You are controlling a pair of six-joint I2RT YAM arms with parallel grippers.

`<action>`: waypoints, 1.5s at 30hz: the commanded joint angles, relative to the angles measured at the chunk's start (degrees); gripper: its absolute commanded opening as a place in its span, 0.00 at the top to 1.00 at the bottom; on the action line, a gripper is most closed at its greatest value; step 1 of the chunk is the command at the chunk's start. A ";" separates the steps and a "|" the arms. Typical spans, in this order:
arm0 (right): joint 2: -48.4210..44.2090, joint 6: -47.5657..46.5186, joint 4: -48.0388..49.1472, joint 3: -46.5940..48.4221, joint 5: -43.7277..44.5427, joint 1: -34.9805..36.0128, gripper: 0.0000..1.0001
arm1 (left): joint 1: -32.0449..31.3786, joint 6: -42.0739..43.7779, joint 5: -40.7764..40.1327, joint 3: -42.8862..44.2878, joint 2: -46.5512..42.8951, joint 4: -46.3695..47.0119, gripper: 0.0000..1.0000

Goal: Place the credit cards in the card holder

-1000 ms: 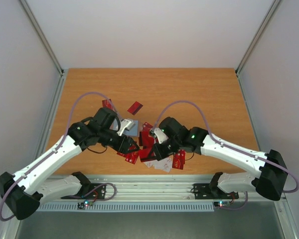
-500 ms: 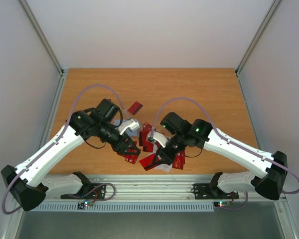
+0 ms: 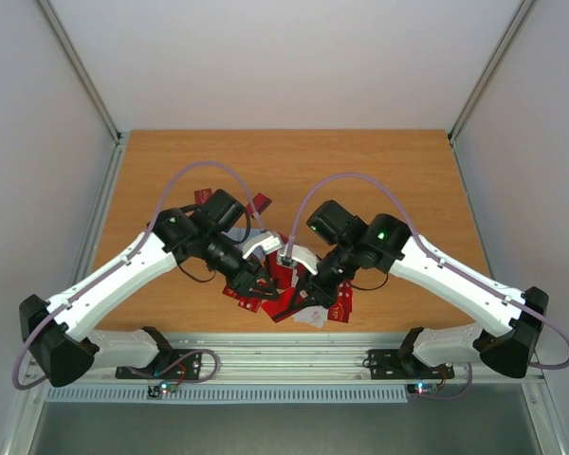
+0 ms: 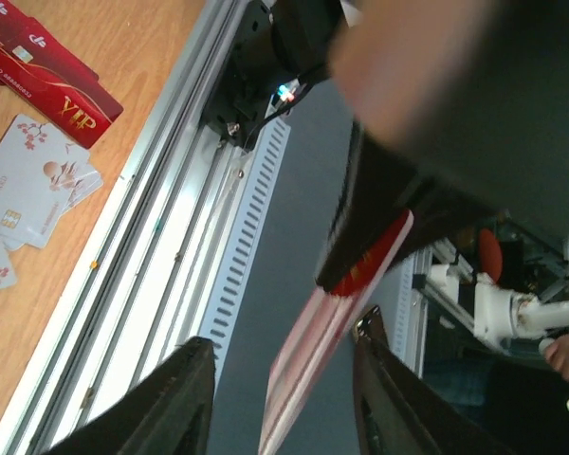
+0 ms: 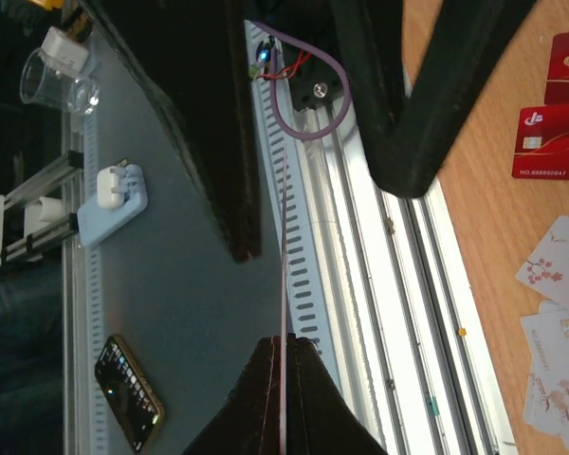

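Near edge of the table [image 3: 398, 190]: both arms are bent inward, and the grippers are brought together high above a messy pile of cards [image 3: 283, 286], red mixed with pale.
right gripper [image 5: 283, 343]: clenched on one held card [image 5: 283, 246]. From its own wrist the card is seen edge-on as a thin line, so neither face can be read there.
same card, left wrist view: shown as a red strip [image 4: 346, 294], blurred toward the bottom, with its upper end swallowed by the dark right gripper.
left gripper [image 4: 284, 332]: released, fingers [image 4: 185, 408] spread, with the held card poked in between them. It sits closer to one finger, but contact can't be made out.
card holder [image 3: 255, 233]: mostly hidden. Only a greyish patch at the far side of the left wrist is taken for it, and its edges are cut off by the arm.
stray red card [image 3: 261, 202]: farther back on the wood, partly covered by the left arm's cable.
off the table: a phone [image 5: 128, 393] and a clear beaker [image 5: 57, 76] are spotted past the metal rail [image 5: 360, 284], both dim.
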 commanded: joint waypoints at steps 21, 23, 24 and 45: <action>-0.60 -3.26 -2.73 3.58 -7.82 -3.70 0.99 | -3.05 -11.78 6.94 -6.06 -2.43 18.85 0.75; -0.68 -3.18 -2.56 3.71 -7.86 -3.92 0.99 | -3.17 -13.00 7.10 -6.58 -2.75 20.08 0.78; -0.82 -3.20 -2.35 3.72 -7.82 -4.01 0.99 | -3.20 -13.42 7.23 -6.73 -2.77 20.42 0.79; -2.30 -2.98 -1.22 4.07 -9.62 -6.78 0.99 | -3.27 -23.29 9.75 -11.87 -6.10 32.96 0.94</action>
